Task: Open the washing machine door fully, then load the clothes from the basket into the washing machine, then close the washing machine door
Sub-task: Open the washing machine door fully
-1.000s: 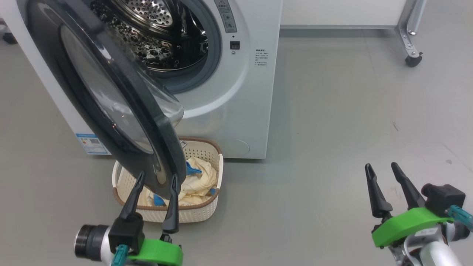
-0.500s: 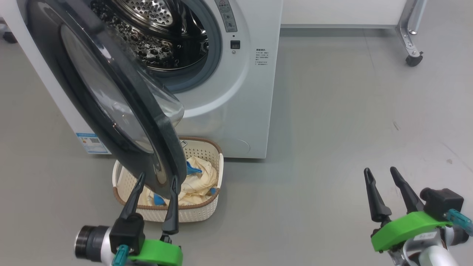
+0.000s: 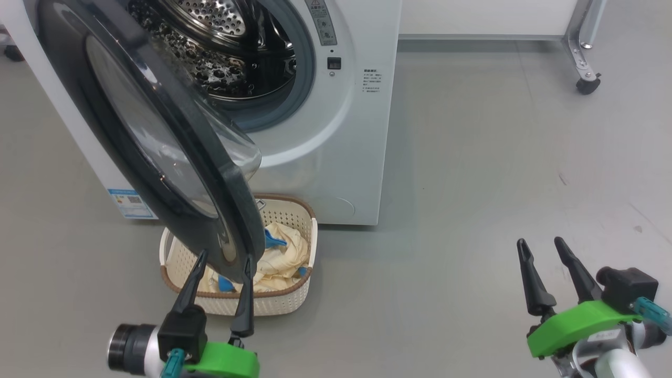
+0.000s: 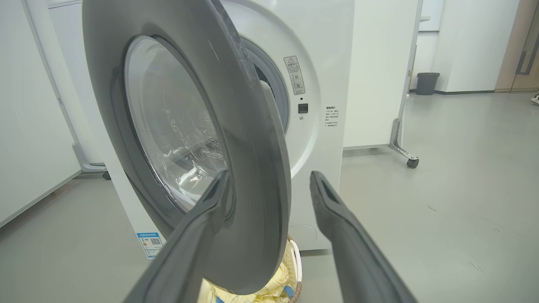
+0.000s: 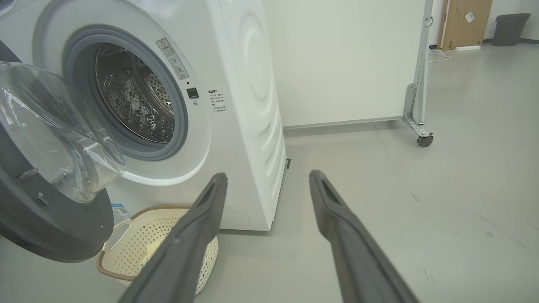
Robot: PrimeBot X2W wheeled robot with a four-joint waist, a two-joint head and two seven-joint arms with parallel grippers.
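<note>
Over the basket, the washing machine door juts toward the spread left claw.

Door rim between left gripper's 2 fingers (basket beneath)

Bright, even light casts a soft shadow beside the washing machine; close fingers look blurred.

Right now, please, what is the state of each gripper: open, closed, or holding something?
Left gripper: jaws open, holding nothing; the washing machine door has its lower rim between them.
Right gripper: jaws open, holding nothing.
</note>
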